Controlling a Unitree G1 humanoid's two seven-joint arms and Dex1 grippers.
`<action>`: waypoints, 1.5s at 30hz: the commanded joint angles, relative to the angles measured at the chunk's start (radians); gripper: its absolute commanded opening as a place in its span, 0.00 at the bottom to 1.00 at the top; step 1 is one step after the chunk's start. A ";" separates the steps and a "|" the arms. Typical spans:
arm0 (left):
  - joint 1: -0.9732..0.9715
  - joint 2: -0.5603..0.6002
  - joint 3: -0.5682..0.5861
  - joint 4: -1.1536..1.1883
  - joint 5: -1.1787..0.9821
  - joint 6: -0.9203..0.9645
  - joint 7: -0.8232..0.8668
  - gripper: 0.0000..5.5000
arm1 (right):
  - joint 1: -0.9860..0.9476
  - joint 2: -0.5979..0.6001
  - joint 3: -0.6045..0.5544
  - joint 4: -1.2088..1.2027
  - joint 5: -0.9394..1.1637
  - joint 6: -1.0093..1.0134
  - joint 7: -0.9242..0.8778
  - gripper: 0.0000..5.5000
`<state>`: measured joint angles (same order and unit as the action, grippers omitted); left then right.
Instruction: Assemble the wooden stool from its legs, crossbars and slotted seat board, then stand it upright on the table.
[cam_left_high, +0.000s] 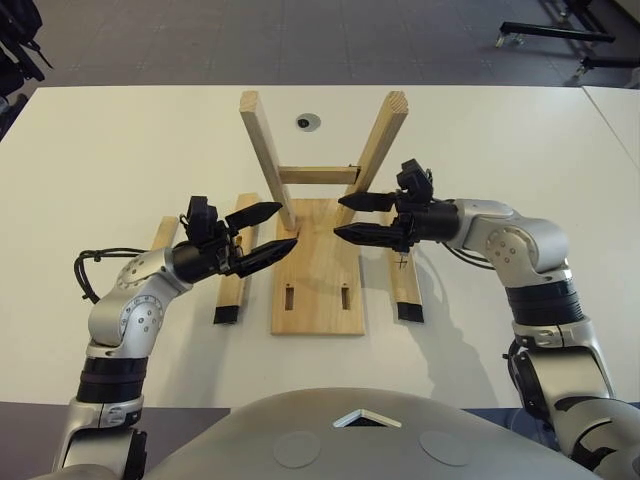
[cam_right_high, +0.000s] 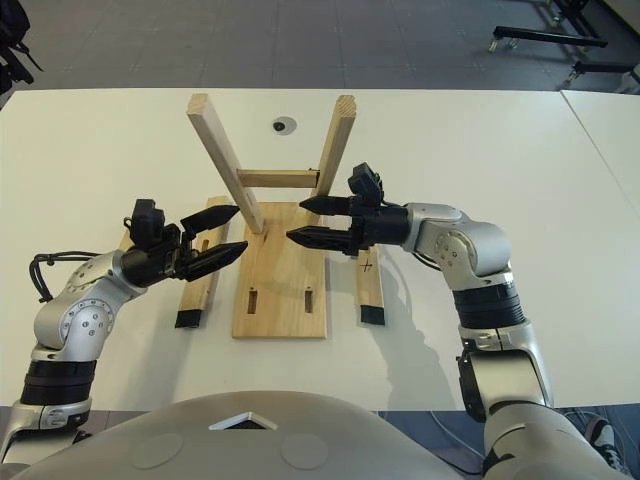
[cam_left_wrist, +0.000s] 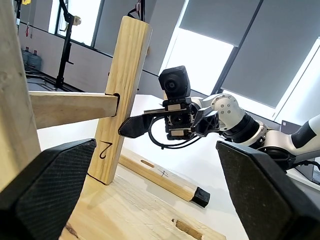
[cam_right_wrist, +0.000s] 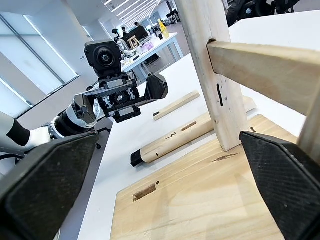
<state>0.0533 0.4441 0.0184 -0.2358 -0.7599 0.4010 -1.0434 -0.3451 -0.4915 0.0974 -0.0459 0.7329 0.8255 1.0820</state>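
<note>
The slotted seat board (cam_left_high: 318, 285) lies flat on the white table. Two legs (cam_left_high: 262, 150) (cam_left_high: 382, 138) stand tilted in its far end, joined by a crossbar (cam_left_high: 318, 175). Loose legs lie beside the board on the left (cam_left_high: 233, 275) and on the right (cam_left_high: 405, 283), and a shorter piece (cam_left_high: 165, 232) lies further left. My left gripper (cam_left_high: 288, 225) hovers open over the board's left edge. Facing it from the right, my right gripper (cam_left_high: 338, 217) is also open and holds nothing. In the left wrist view the leg marked 2 (cam_left_wrist: 122, 100) stands close ahead.
Two open slots (cam_left_high: 289, 296) (cam_left_high: 345, 296) show in the board's near end. A round cable hole (cam_left_high: 308, 122) sits in the table behind the legs. Another table (cam_left_high: 615, 110) adjoins at the right. Black metal frames (cam_left_high: 555, 32) stand on the floor beyond.
</note>
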 joint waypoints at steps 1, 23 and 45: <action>0.049 0.030 0.087 -0.116 -0.014 -0.023 0.041 0.80 | -0.015 -0.023 -0.114 -0.075 0.102 0.031 0.001 0.95; 0.317 -0.051 0.288 -0.042 0.555 -0.100 0.688 0.80 | -0.063 0.051 -0.616 0.083 0.292 -0.188 -0.478 0.95; 0.410 -0.051 0.201 0.007 0.583 0.132 0.740 0.37 | -0.004 0.054 -0.586 0.048 0.311 -0.126 -0.539 0.95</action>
<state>0.4240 0.4090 0.2504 -0.2872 -0.2189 0.4572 -0.3298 -0.3584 -0.4291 -0.5045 0.0015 1.0603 0.6960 0.5497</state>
